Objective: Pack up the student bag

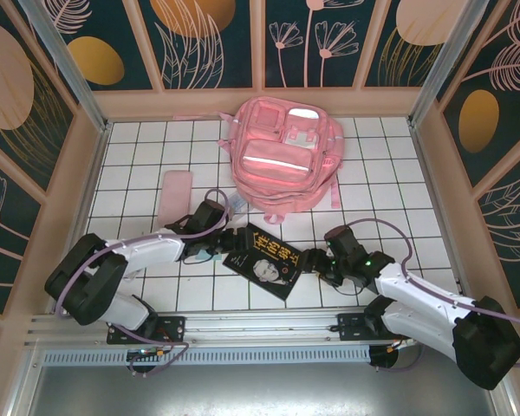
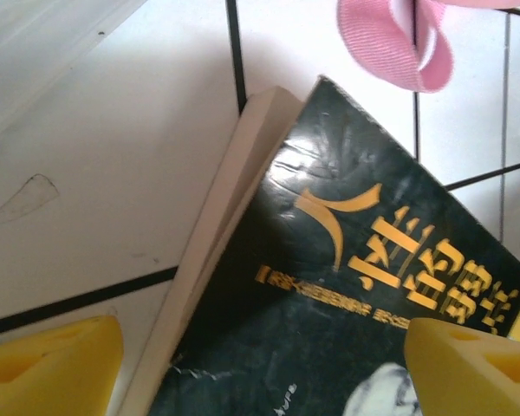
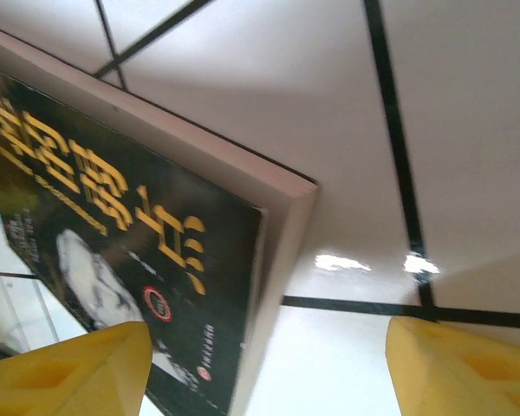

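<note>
The student bag, a large pink backpack with glossy front pockets, lies flat at the back of the tiled table. In front of it rests a black book with yellow lettering. My left gripper hovers at the book's left end, open. In the left wrist view its gripper straddles the book: one yellow fingertip over the tile, the other over the cover. My right gripper is at the book's right end, open. In the right wrist view that gripper brackets the book's corner.
A small flat pink case lies left of the bag. One pink strap loop of the bag reaches toward the book. Patterned walls enclose the white tiled table on three sides.
</note>
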`<state>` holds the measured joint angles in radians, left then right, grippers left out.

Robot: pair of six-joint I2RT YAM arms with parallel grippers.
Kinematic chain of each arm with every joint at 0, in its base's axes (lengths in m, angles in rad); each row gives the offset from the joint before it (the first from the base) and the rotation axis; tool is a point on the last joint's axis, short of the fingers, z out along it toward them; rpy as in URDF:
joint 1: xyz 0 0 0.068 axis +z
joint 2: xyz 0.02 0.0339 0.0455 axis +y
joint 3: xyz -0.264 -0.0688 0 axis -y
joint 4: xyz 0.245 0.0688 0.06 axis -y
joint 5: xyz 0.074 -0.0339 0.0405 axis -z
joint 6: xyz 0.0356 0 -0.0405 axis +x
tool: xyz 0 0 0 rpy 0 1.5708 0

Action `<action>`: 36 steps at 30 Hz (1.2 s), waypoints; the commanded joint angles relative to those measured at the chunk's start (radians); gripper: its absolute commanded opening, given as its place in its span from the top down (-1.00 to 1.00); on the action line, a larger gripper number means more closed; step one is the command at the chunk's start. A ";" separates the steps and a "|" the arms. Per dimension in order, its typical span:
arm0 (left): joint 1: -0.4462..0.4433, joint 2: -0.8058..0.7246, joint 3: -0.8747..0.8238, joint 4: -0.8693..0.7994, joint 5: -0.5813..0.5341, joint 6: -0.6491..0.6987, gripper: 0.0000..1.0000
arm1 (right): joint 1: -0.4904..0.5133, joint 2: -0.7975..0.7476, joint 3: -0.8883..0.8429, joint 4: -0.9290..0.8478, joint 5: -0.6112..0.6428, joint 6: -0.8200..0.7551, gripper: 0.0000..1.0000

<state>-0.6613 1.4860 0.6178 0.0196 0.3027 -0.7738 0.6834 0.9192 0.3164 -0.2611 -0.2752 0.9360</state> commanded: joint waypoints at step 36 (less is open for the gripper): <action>-0.002 0.120 0.057 0.021 -0.026 -0.018 -0.06 | 0.064 0.193 0.156 0.224 0.015 -0.064 0.83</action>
<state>-0.6601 1.6169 0.6674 0.1501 0.2630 -0.7795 0.7418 1.1015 0.4118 -0.0788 -0.2924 0.9051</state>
